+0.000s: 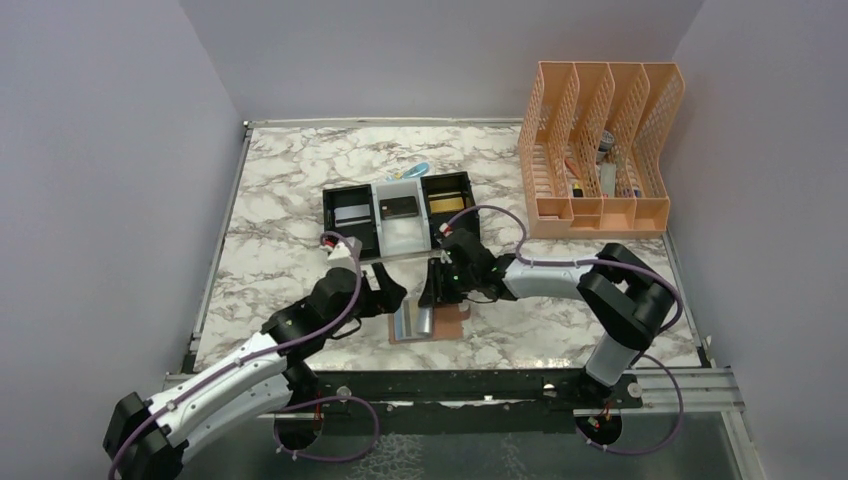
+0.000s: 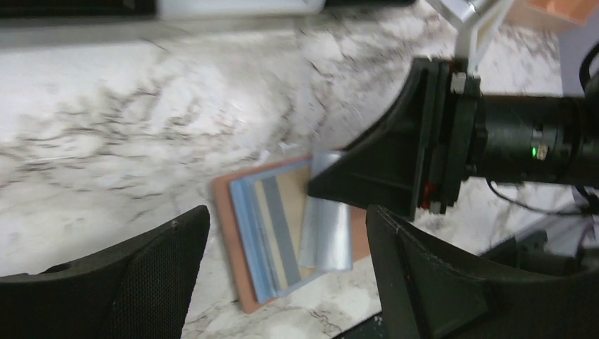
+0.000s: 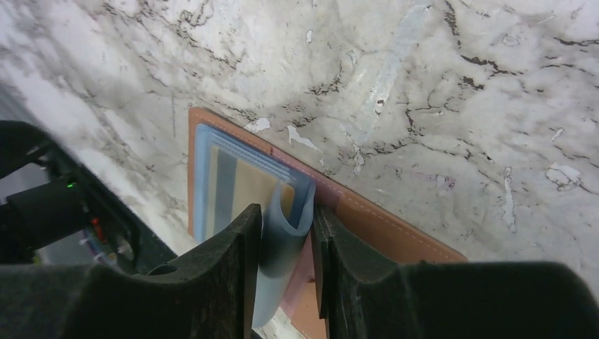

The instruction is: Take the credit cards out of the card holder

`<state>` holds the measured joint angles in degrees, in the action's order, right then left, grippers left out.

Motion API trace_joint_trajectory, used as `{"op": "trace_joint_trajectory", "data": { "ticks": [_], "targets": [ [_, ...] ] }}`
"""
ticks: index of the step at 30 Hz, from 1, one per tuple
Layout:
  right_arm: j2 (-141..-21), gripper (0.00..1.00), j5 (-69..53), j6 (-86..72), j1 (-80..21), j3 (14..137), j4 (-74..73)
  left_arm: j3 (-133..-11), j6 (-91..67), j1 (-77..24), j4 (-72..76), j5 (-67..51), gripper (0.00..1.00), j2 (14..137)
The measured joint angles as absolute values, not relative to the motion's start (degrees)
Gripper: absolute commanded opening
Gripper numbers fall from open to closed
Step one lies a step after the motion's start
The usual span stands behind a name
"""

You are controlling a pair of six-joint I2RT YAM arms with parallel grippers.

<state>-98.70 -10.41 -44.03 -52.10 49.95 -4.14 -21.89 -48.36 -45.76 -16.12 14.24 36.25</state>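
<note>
The tan card holder [image 1: 430, 322] lies open on the marble between the two arms. Its pale blue pocket flap [image 3: 282, 247] is folded up into a curl, and my right gripper [image 3: 286, 240] is part open around it, one finger on each side. A beige card with a grey stripe [image 3: 240, 187] shows inside the pocket. My left gripper [image 2: 286, 219] hangs open just left of the holder [image 2: 233, 233], touching nothing. In the tray behind lie a silvery card [image 1: 352, 214], a dark card [image 1: 399, 207] and a gold card [image 1: 446, 204].
The black-and-white three-compartment tray [image 1: 400, 240] stands just behind the grippers. An orange file organiser [image 1: 600, 150] holding small items is at the back right. Grey walls close in both sides. The table's front edge is close below the holder.
</note>
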Motion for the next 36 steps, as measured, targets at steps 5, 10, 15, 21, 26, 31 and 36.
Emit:
{"op": "trace_joint_trajectory", "data": {
  "ticks": [5, 10, 15, 21, 26, 31, 36],
  "targets": [
    [-98.19, 0.34, -18.06, -47.35, -48.80, 44.29, 5.78, -19.40, -47.35, -45.76, -3.86, 2.02, 0.84, 45.93],
    [-98.02, 0.34, -24.47, -52.82, -45.08, 36.60, 18.33, -19.22, -46.44, -45.76, 6.50, -8.78, 0.84, 55.44],
    [-98.02, 0.35, -28.01, -56.36, -43.27, 32.88, 24.29, -19.18, -46.30, -45.76, 11.99, -13.15, 0.84, 60.95],
    [-98.28, 0.35, -28.40, -57.34, -43.11, 32.21, 25.82, -18.46, -46.33, -45.69, 14.61, -13.87, 0.83, 65.41],
    [-98.70, 0.37, -29.04, -57.84, -42.92, 31.97, 26.89, -18.63, -46.37, -45.69, 19.14, -16.25, 0.82, 69.21],
    [-98.67, 0.46, -29.54, -58.33, -42.78, 31.97, 27.14, -18.20, -47.07, -45.69, 20.78, -18.81, 0.80, 69.56],
    [-97.45, 0.57, -30.17, -58.39, -42.78, 32.01, 26.72, -17.93, -47.68, -45.69, 21.82, -21.93, 0.75, 69.43]
  ]
}}
